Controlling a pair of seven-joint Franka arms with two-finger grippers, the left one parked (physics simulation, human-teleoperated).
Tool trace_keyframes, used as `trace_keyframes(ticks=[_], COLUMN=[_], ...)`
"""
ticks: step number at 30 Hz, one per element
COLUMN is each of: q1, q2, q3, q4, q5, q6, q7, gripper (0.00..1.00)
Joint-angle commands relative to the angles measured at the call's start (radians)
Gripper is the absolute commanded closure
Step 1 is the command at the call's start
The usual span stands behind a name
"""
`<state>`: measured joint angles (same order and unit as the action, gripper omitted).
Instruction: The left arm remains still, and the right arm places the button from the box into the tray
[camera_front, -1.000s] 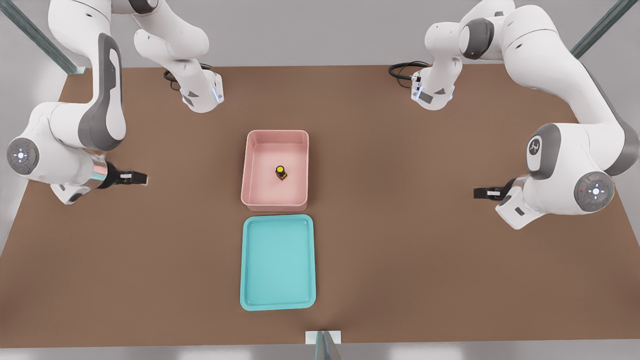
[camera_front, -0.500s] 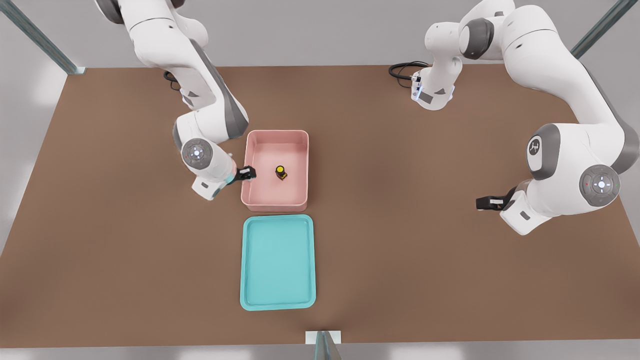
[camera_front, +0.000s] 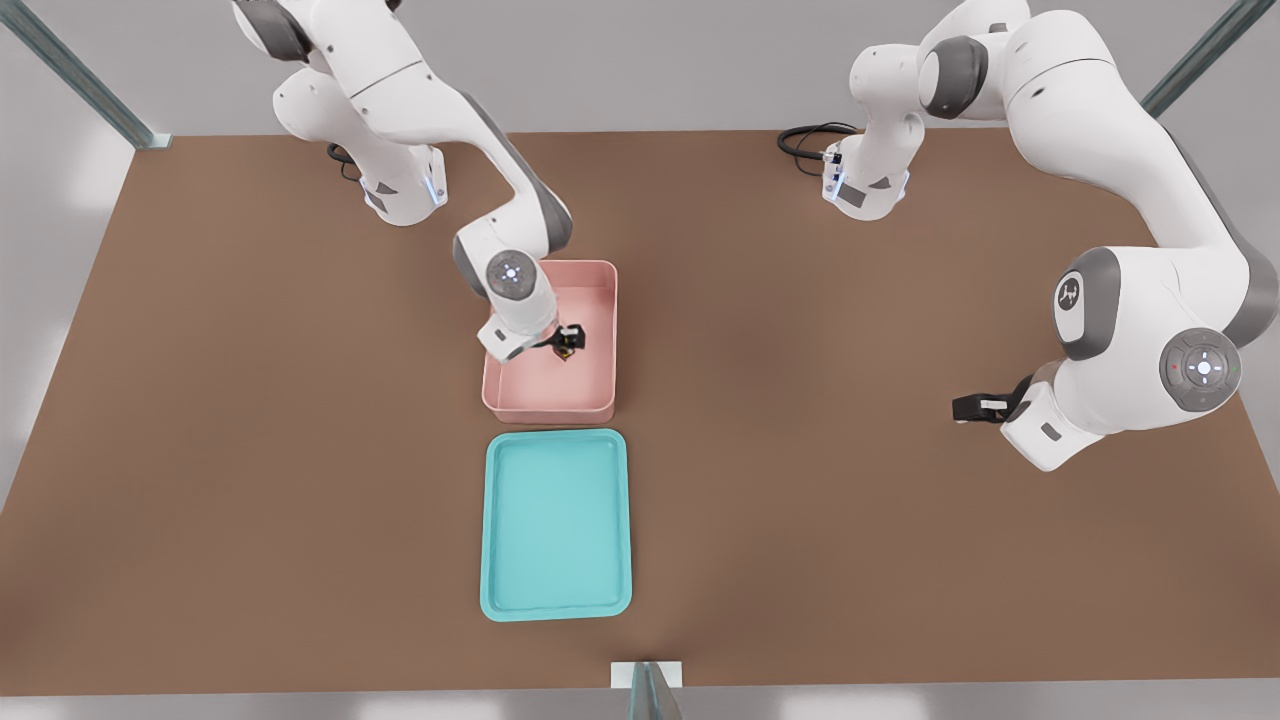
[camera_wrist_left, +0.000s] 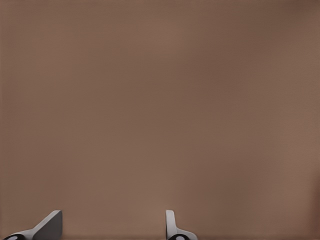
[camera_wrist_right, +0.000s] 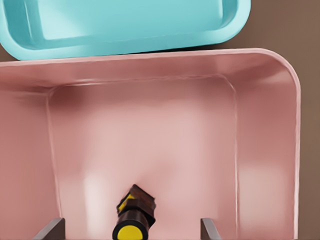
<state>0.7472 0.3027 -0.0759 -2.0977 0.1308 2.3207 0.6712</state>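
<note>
- Reaching over the pink box, your right arm holds its end effector at about rim height, directly above the button.
- You can see in the right wrist view that the fingers stand spread apart, one on either side of the button, neither touching it.
- Your button, yellow top showing, sits on the box floor.
- Your turquoise tray lies on the brown tabletop just beside the box.
</note>
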Motion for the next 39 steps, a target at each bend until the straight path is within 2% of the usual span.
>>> trace_keyframes(ticks=[1, 16, 27, 28, 29, 30, 32, 33, 34, 37, 39], q1=[0.008, 0.092, 0.095, 0.095, 0.095, 0.095, 0.093, 0.093, 0.093, 0.093, 0.093], q2=[0.012, 0.072, 0.049, 0.049, 0.049, 0.049, 0.053, 0.053, 0.053, 0.056, 0.056], q3=[-0.001, -0.001, -0.001, -0.001, -0.001, -0.002, -0.002, -0.004, -0.004, -0.002, -0.004], q4=[-0.011, -0.050, -0.146, -0.146, -0.146, -0.146, -0.146, -0.146, -0.146, -0.146, -0.146], q5=[0.001, 0.013, 0.012, 0.012, 0.012, 0.013, 0.013, 0.013, 0.013, 0.013, 0.013], q6=[0.120, 0.198, 0.250, 0.250, 0.250, 0.250, 0.269, 0.269, 0.270, 0.270, 0.270], q7=[0.403, 0.469, 0.472, 0.473, 0.482, 0.484, 0.490, 0.490, 0.490, 0.504, 0.504], gripper=[0.00, 0.00, 0.00, 0.05, 0.20, 0.26, 0.27, 0.34, 0.34, 0.51, 0.58])
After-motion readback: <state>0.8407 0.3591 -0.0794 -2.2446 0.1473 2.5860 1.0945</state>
